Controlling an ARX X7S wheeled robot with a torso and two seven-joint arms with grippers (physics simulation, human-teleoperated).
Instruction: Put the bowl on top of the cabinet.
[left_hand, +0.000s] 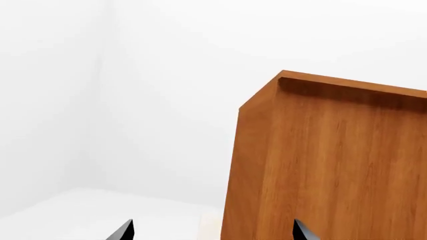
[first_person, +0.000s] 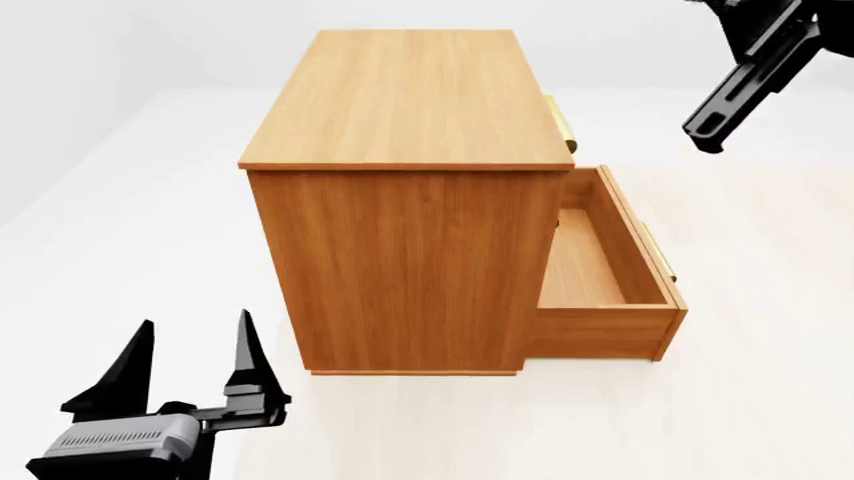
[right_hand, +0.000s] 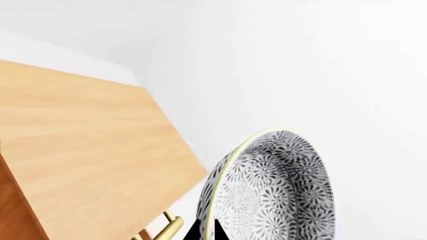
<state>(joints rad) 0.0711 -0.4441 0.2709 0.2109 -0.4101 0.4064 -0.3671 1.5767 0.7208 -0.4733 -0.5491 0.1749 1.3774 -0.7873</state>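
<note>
Fingers (right_hand: 215, 231) of our right gripper (right_hand: 203, 232) pinch the bowl (right_hand: 270, 185) by its rim.
We hold our left gripper (first_person: 187, 350) spread, empty, near-left of the cabinet (first_person: 400, 250).

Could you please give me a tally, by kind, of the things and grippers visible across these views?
Cabinet: 1
Open drawer: 1
Bowl: 1
Grippers: 2, left gripper and right gripper
Total: 5
</note>
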